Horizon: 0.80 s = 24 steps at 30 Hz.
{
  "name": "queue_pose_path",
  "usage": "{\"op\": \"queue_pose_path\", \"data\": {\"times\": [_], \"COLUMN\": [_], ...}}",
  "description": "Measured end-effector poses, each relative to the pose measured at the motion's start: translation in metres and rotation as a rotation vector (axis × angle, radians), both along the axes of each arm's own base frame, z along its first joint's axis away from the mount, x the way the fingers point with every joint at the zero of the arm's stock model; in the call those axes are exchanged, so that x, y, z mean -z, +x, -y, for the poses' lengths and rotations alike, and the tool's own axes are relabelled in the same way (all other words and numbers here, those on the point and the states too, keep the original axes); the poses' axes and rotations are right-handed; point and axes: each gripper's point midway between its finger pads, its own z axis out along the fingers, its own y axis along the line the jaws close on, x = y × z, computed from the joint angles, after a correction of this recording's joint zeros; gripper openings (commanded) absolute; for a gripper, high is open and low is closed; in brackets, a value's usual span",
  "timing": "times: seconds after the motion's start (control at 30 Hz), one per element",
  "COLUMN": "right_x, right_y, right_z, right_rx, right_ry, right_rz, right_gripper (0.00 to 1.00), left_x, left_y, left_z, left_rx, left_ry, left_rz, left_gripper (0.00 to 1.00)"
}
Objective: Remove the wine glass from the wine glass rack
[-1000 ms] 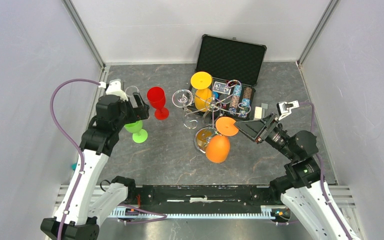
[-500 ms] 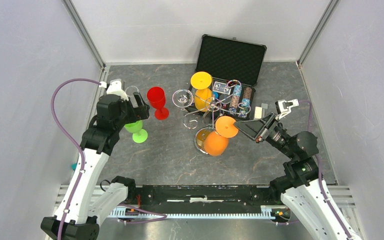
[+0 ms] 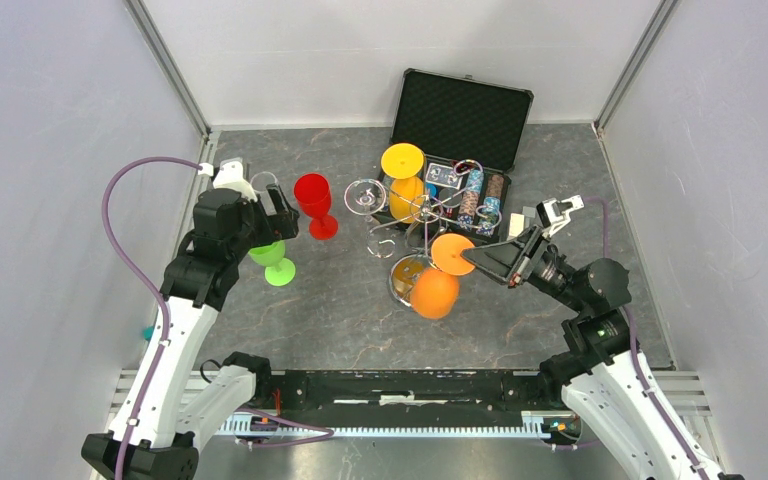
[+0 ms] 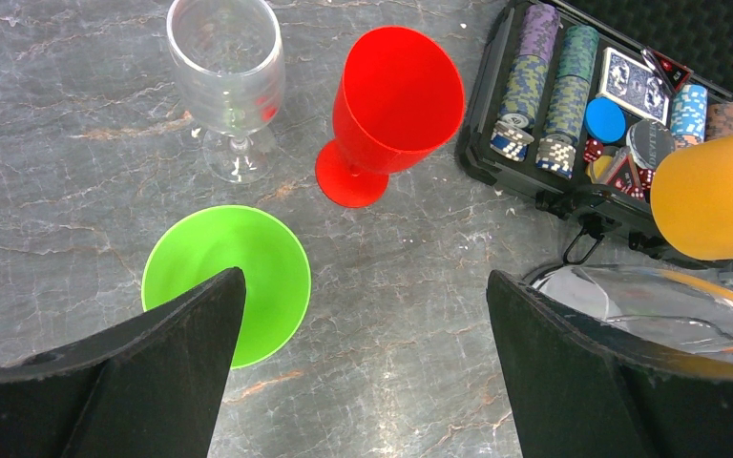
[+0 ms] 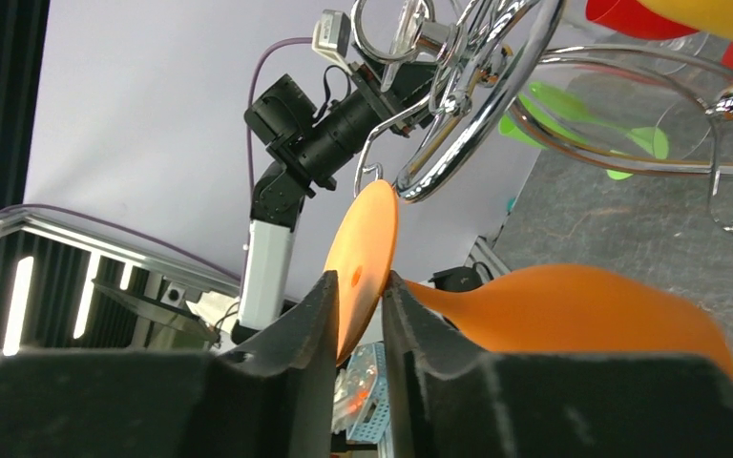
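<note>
Top external view, your items listed near to far.

- Right gripper (image 3: 475, 258): pinching the foot disc of the orange wine glass (image 3: 435, 293). Your right wrist view shows that disc edge-on between the fingers (image 5: 310, 315), with the bowl tilted off to one side.
- Change over the last second: this gripper has edged in toward the rack, and the bowl has shifted slightly nearer the mirrored base. Treat that as repositioning, not removal.
- Left gripper (image 3: 278, 215): spread, holding nothing, hovering above the green glass (image 3: 273, 258); unmoved.
- Wine glass rack (image 3: 422, 215): a chrome loop sits just beside the disc's upper edge, so judge the glass not yet free.
- Yellow glass (image 3: 403, 180): hanging on a far arm.
- Red glass (image 3: 314, 200): upright on the tabletop (image 3: 340, 310).
- Black case (image 3: 460, 110): farthest, lid open.
</note>
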Motion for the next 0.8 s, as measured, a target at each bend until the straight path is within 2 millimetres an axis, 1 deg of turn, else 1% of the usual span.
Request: {"op": "queue_pose_path", "data": {"times": [0.07, 0.13, 0.5, 0.8], "right_x": [-0.001, -0.002, -0.007, -0.032], "right_y": [-0.002, -0.003, -0.007, -0.017], "right_z": [-0.001, -0.002, -0.001, 0.000], "right_rx": [-0.016, -0.027, -0.039, -0.057], "right_ry": [0.007, 0.013, 0.019, 0.023], "right_rz": [-0.008, -0.016, -0.044, -0.014], "right_gripper": [0.09, 0.00, 0.00, 0.00], "left_x": [0.000, 0.001, 0.002, 0.002], "left_y": [0.000, 0.000, 0.000, 0.000], "left_z": [0.000, 0.000, 0.002, 0.003], "left_rx": [0.000, 0.000, 0.008, 0.013], "left_ry": [0.000, 0.000, -0.002, -0.004], "left_rz": [-0.001, -0.002, -0.009, -0.011], "left_gripper": [1.00, 1.00, 1.00, 1.00]}}
